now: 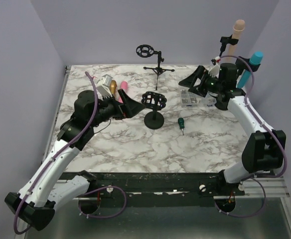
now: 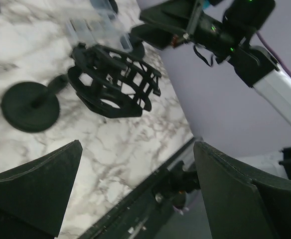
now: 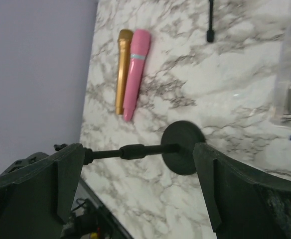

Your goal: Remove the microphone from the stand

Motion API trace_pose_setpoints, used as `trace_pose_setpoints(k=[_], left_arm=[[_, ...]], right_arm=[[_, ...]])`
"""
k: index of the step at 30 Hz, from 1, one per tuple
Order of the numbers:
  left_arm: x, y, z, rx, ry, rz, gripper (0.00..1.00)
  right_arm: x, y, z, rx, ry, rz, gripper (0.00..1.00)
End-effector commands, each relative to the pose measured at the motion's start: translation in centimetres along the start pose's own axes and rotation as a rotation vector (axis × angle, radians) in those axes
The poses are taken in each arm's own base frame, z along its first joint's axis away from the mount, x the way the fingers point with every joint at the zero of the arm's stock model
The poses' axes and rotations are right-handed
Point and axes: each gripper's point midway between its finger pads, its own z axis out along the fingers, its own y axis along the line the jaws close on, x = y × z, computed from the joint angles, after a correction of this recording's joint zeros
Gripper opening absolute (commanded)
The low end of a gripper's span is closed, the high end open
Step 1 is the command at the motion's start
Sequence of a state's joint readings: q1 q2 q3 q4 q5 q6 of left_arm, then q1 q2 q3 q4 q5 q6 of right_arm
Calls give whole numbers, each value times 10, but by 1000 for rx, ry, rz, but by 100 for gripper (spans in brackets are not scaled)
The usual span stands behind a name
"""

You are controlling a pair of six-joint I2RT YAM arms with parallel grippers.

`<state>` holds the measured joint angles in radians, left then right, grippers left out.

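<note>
A beige microphone (image 1: 238,30) sits upright in a clip stand (image 1: 229,42) at the back right. A blue microphone (image 1: 253,62) stands behind my right arm. My left gripper (image 1: 135,107) is open and empty, just left of an empty black shock mount (image 1: 154,100) on a round-base stand (image 1: 154,121). The left wrist view shows that mount (image 2: 113,82) ahead of my open gripper (image 2: 138,184). My right gripper (image 1: 189,83) is open and empty at the mid right. In its wrist view the gripper (image 3: 135,184) frames the stand's base (image 3: 183,148).
A gold microphone (image 1: 113,88) and a pink one (image 1: 121,90) lie at the back left, also in the right wrist view (image 3: 121,69). A tripod stand with an empty mount (image 1: 148,50) stands at the back. A clear box (image 1: 195,99) and a green screwdriver (image 1: 181,123) lie near my right gripper.
</note>
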<state>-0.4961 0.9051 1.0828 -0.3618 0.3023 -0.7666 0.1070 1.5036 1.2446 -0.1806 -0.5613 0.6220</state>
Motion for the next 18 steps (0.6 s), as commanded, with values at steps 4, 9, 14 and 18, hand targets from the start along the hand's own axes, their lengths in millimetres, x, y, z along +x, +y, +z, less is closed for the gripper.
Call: trace_pose_setpoints(k=[4, 9, 14, 18], left_arm=[[44, -14, 27, 174, 163, -269, 98], [52, -8, 43, 188, 156, -338, 95], [47, 4, 50, 133, 98, -361, 93], [46, 10, 55, 116, 74, -380, 91]], right_arm=[[17, 60, -2, -387, 126, 68, 100], [24, 57, 10, -403, 149, 119, 100], [35, 65, 25, -425, 193, 132, 98], [45, 71, 36, -434, 226, 136, 94]])
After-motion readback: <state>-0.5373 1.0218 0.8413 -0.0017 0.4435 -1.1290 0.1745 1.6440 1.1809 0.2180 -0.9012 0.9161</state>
